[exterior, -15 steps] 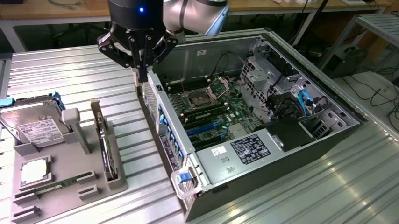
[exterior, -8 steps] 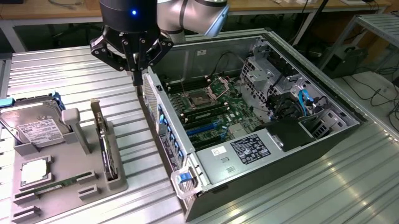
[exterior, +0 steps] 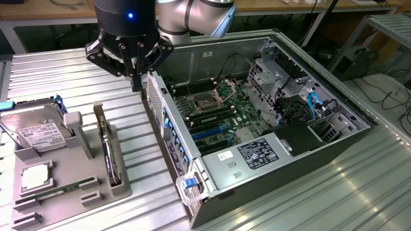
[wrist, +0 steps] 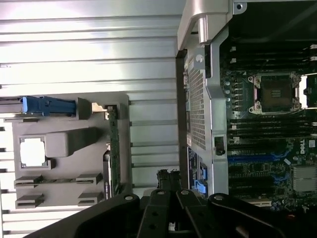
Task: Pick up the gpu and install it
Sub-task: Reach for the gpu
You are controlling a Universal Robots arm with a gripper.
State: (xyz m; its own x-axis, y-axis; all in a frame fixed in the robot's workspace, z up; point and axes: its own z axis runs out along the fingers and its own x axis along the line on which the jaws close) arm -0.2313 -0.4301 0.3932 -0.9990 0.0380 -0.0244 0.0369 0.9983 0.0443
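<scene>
Slats of silvery ribbed metal make up the table, which carries a grey moulded plastic holder and, at the exterior view's right, a large black and silver computer case lying on its side with its panel off.

The gpu, a thin flat card with a green circuit board, stands on its long edge in a narrow slot along the holder's side nearest the case. Its silver bracket end points away from the camera in the exterior view. In the wrist view the gpu appears edge-on as a slim green strip in that same slot. Nothing is touching it.

The black, multi-link hand hangs above the table, between the holder and the case and just beside the case's perforated rear wall. Its fingers are clenched together on nothing. It is well apart from the gpu.

Also in the holder are a silver labelled hard drive propped at the far end, a square silver processor chip in a recess, and a narrow green RAM stick standing on edge near the front. Inside the case the green motherboard is exposed, with its square CPU socket open to view.
</scene>
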